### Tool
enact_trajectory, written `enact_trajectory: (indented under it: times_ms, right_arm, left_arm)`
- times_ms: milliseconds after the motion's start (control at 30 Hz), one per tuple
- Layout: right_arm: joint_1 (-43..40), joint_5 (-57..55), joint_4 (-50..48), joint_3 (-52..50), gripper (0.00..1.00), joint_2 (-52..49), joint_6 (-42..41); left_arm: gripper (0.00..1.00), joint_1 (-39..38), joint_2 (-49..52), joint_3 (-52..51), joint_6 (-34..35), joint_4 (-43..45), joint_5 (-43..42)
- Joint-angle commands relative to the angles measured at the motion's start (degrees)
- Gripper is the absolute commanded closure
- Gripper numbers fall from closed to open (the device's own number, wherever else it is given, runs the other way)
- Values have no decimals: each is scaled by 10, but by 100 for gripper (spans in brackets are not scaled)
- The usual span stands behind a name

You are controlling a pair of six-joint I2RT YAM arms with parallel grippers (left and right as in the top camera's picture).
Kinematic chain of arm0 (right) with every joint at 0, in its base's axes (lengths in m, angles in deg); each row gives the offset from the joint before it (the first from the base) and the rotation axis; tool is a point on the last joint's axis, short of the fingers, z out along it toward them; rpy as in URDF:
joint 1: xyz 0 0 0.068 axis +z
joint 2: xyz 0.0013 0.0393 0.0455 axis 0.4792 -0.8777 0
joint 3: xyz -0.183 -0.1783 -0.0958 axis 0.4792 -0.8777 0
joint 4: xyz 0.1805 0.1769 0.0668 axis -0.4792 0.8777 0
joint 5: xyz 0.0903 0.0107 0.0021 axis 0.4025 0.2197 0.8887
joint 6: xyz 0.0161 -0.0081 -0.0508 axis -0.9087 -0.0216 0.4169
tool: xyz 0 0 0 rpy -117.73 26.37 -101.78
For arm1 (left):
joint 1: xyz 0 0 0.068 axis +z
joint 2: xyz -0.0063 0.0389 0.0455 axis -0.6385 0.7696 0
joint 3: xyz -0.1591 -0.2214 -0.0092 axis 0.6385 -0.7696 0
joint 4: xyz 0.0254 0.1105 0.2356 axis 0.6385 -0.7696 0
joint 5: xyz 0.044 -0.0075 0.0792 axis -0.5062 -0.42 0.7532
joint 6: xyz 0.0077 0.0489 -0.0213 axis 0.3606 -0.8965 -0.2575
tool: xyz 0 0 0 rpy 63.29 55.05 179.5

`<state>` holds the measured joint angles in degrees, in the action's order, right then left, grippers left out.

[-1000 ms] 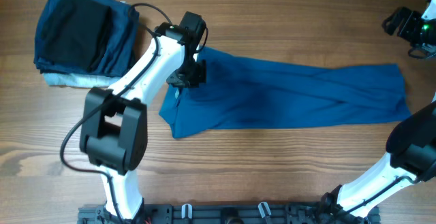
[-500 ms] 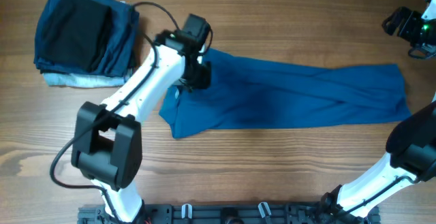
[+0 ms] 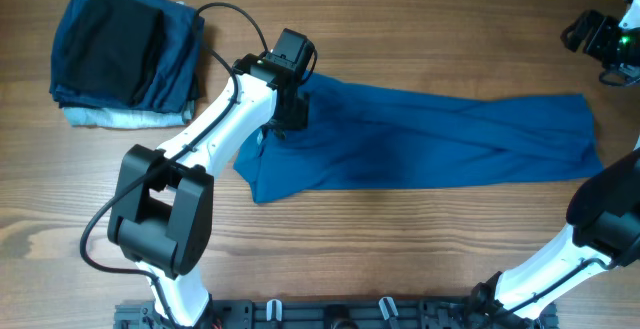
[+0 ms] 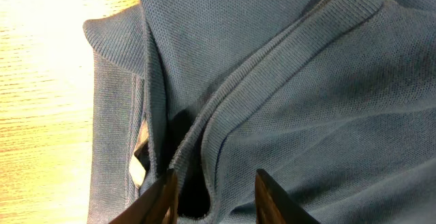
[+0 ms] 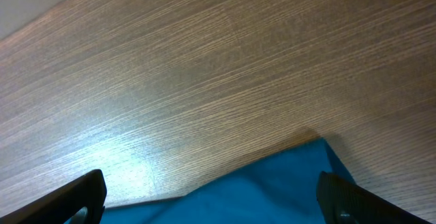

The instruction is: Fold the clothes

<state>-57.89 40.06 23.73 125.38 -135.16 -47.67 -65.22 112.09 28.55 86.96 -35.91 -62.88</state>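
The mid-blue shirt (image 3: 430, 134) lies as a long folded strip across the table's middle. My left gripper (image 3: 290, 109) is low over its left end. In the left wrist view the gripper (image 4: 218, 200) is open, its dark fingers (image 4: 163, 197) standing either side of a ribbed collar edge (image 4: 225, 101) without closing on it. My right gripper (image 3: 603, 39) is up at the far right, apart from the shirt. In the right wrist view it (image 5: 214, 195) is wide open and empty, with the shirt's corner (image 5: 272, 190) below it.
A stack of folded garments sits at the back left: a black one (image 3: 110, 44) on a dark blue one (image 3: 180, 54), over a pale grey-blue one (image 3: 110, 119). Bare wooden table (image 3: 400, 239) lies in front of the shirt.
My left gripper has shifted a little to the right over the shirt's collar end. The shirt and the right arm have not moved.
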Motion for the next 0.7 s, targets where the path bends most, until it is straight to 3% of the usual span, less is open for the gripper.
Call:
enact_trajectory:
  times_ms: [0,133,667]
  right_arm:
    - [2,12,-1,-2,1,6,4]
    - [2,12,-1,-2,1,6,3]
    - [2,12,-1,-2,1,6,4]
  left_arm:
    - [64,3,-3,9,-9,3,21]
    - [63,3,-3,9,-9,58,56]
    - [62,3,5,-44,10,51,42]
